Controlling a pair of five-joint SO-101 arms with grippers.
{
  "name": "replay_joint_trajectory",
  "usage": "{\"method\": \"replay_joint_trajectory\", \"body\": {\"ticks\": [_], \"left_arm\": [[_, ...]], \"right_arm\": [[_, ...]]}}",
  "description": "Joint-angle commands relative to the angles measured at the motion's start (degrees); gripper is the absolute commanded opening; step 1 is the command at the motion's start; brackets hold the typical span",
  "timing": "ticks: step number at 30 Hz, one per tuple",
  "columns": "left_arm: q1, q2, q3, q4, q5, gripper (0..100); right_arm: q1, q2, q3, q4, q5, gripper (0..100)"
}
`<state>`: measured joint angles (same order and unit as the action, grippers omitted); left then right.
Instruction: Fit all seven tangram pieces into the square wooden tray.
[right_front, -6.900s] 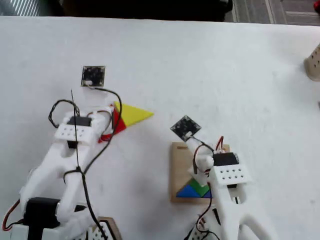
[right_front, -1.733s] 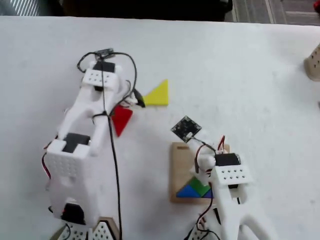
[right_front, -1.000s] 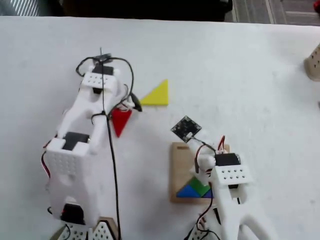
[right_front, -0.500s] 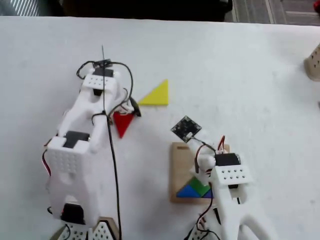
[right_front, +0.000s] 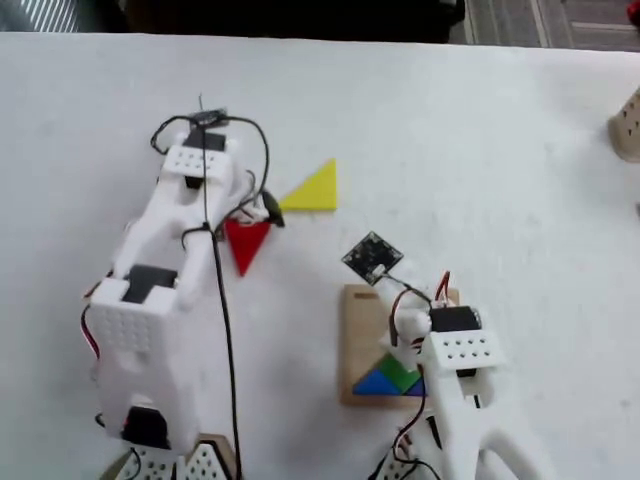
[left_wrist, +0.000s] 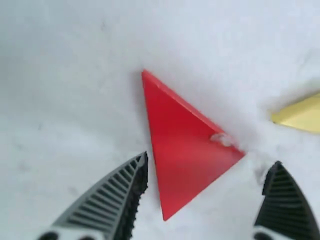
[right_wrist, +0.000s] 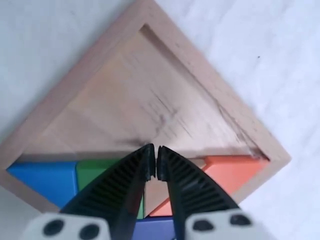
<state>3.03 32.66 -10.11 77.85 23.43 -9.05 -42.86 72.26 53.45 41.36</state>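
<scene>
The table (right_front: 480, 120) is white with a soft, faintly mottled, cloth-like surface. The arms are white plastic shells with black motors and looping black cables.

The tray (right_wrist: 165, 55) is a square of pale wood with a raised rim and a streaked, grained floor. It lies directly under the right gripper (right_wrist: 153, 152). That gripper's ribbed black jaws are drawn together to a hairline slit and hold nothing. Most of the tray floor ahead of the jaws is bare. In the high view the right arm (right_front: 460, 400) hides the tray's right side.

The red triangle (left_wrist: 185, 150) is flat, smooth and sharp-cornered, with a pale smudge near one corner. It lies on the table between and just ahead of the left gripper's (left_wrist: 209, 164) jaws. They are spread wide, one on each side of it, and grip nothing.

The yellow triangle (right_front: 315, 190) lies flat just outside one of those jaws, apart from the red one. The left wrist view cuts it down to a sliver.

Blue (right_wrist: 42, 175) and green (right_wrist: 95, 172) pieces sit in the tray on one side of the right jaws, and an orange piece (right_wrist: 235, 167) on the other. The jaws partly cover the green and orange ones.
</scene>
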Motion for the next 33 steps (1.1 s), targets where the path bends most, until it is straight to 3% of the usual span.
{"method": "replay_joint_trajectory", "body": {"ticks": [1, 16, 33], "left_arm": [[3.1, -5.1, -1.1, 0.4, -0.4, 35], [0.9, 3.0, -1.1, -1.8, -0.2, 35], [-1.5, 5.1, -1.5, 2.2, -0.3, 35]], "right_arm": [[0.1, -0.2, -0.2, -0.9, 0.7, 2.1], [0.1, -0.2, -0.2, -0.9, 0.8, 2.1], [0.1, -0.2, -0.2, -0.9, 0.8, 2.1]]}}
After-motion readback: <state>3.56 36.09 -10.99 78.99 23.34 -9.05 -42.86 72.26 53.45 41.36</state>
